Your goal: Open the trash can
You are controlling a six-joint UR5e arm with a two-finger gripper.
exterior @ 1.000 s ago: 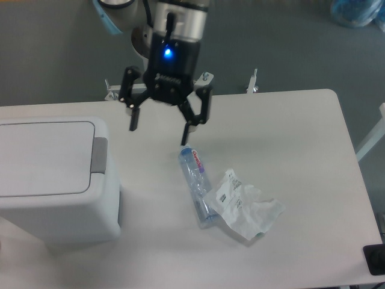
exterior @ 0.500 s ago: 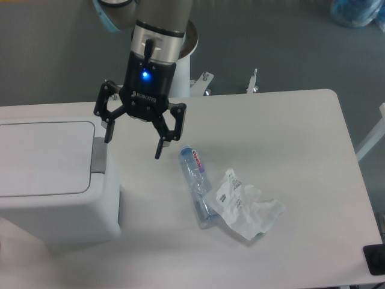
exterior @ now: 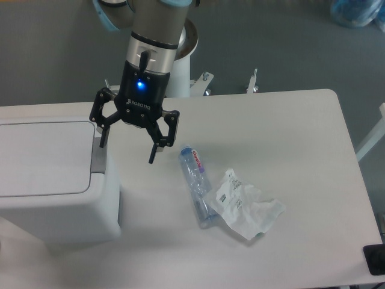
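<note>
Since the earlier frames your tool (exterior: pixel 127 146) has swung left across the bench (exterior: pixel 289 138), away from the plastic bottle (exterior: pixel 196 183), and now hangs over the right edge of the trash can (exterior: pixel 57 180). Its two fingers are spread wide with nothing between them. The left fingertip (exterior: pixel 103 142) sits over the bin's right rim, close above the grey push latch (exterior: pixel 98 159); the other fingertip hangs over bare bench beside the bin.

The trash can stands at the left end of the bench, lid (exterior: pixel 45 158) flat and shut, so the task is not yet done. To do this step well, you probably want to press the latch rather than grip anything. Bring one fingertip squarely over the middle of the grey strip, or close the fingers first so you have a single blunt tip, then come straight down. Keep the push vertical; a slanted press could skid off the latch onto the lid or nudge the bin sideways. Leave room above so a rising lid does not strike the wrist.

You cannot judge from this overhead view how high the fingertips are above the latch. The bin's left side runs out of frame, so its hinge side is unseen. A crumpled white wrapper (exterior: pixel 246 211) overlaps the right edge of the bottle's lower part.
</note>
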